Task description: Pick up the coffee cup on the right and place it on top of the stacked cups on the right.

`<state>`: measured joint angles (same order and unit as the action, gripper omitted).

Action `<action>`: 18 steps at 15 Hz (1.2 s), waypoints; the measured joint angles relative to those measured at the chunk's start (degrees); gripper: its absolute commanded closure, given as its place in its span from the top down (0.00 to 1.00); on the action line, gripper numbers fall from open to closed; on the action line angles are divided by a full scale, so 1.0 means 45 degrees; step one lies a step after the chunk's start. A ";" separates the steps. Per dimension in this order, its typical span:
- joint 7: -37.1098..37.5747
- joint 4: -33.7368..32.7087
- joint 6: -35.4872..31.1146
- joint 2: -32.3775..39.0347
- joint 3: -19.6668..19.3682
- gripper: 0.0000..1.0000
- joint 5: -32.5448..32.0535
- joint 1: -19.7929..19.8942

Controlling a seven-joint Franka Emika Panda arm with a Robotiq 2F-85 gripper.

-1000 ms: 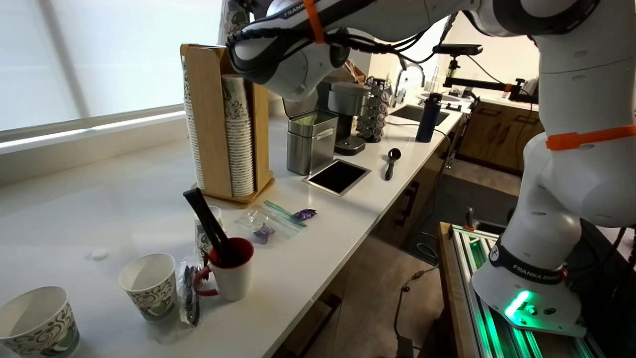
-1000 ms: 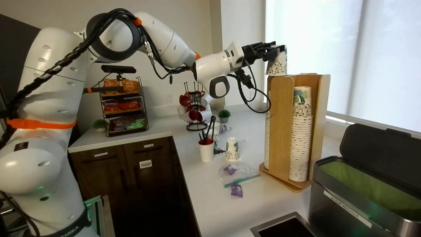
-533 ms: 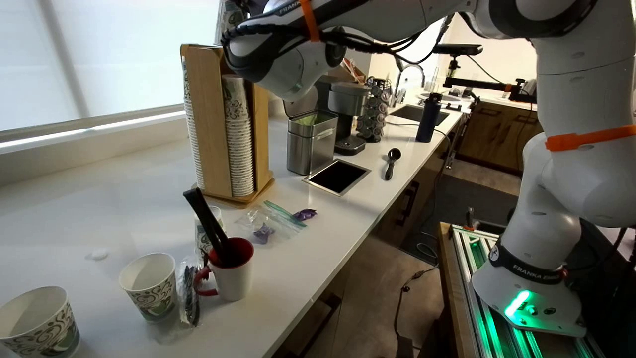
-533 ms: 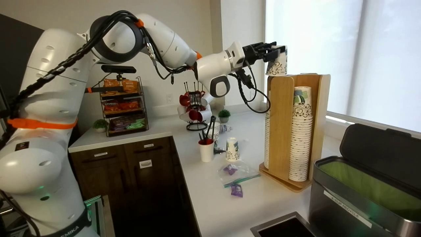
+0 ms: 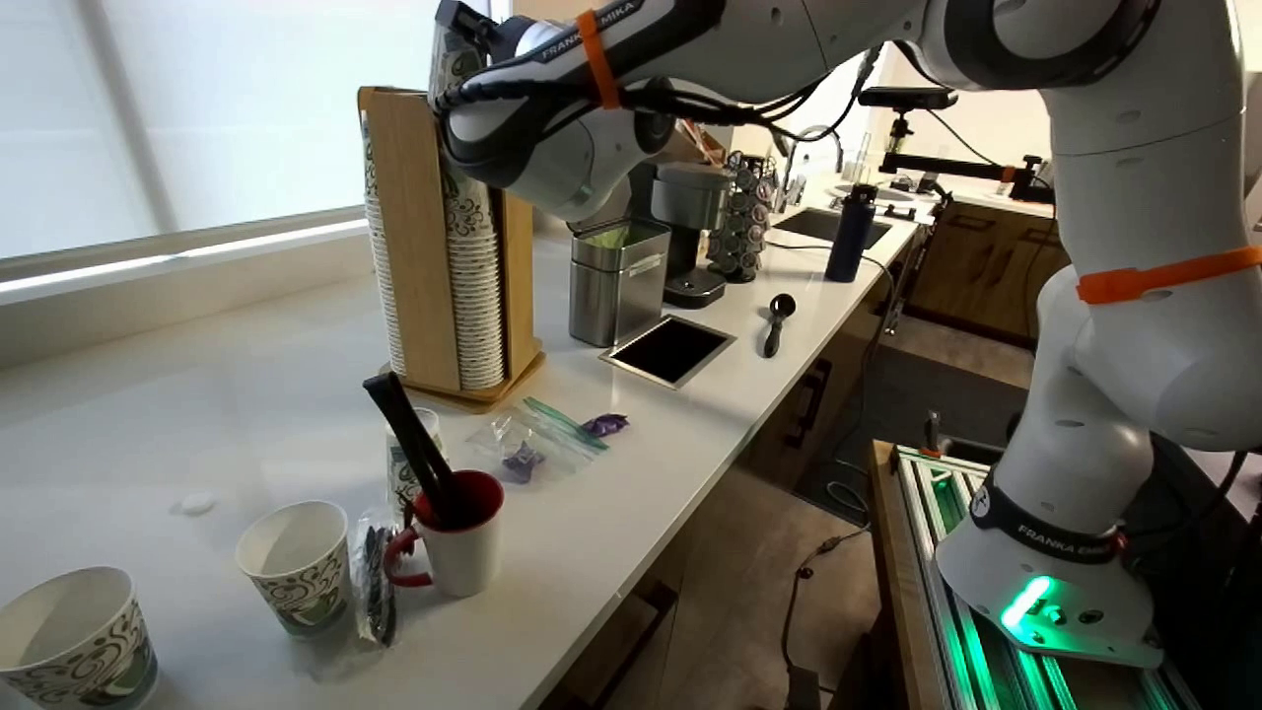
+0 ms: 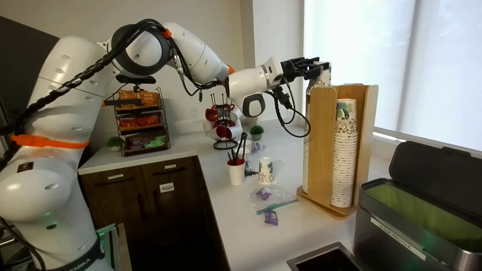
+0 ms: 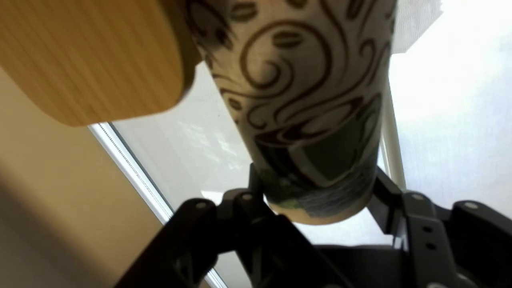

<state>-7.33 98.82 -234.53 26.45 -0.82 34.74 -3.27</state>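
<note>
Wrist view shows the gripper (image 7: 318,188) holding the coffee cup (image 7: 312,108) near its narrow base, the fingers (image 7: 387,200) only as far apart as the cup is wide. In an exterior view this cup is upside down at the top of the wooden holder (image 6: 322,146), partly hidden by it; whether it touches something below, I cannot tell. The holder contains the stacked cups (image 6: 343,173). Farther left, a mug (image 6: 236,175) contains black utensils (image 6: 244,139). At near right, the bin (image 6: 380,248) has a green lining (image 6: 414,212) inside.
</note>
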 measured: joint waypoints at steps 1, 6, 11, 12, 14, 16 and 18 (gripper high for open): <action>-0.0003 -0.0037 -0.0005 0.0046 -0.0028 0.38 0.0037 0.0000; -0.0133 -0.0110 -0.0005 0.0198 -0.0108 0.93 0.0054 -0.0077; -0.0197 -0.0113 -0.0005 0.0367 -0.0172 1.00 0.0054 -0.0156; -0.0203 -0.0113 -0.0005 0.0378 -0.0183 1.00 0.0054 -0.0170; -0.0204 -0.0114 -0.0005 0.0373 -0.0184 1.00 0.0051 -0.0188; -0.0099 -0.0110 -0.0005 0.0297 -0.0133 1.00 -0.0076 -0.0190; 0.0209 0.0055 -0.0023 -0.0065 -0.0030 1.00 -0.0395 -0.0174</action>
<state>-6.39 99.06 -234.63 26.15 -0.95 32.97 -4.05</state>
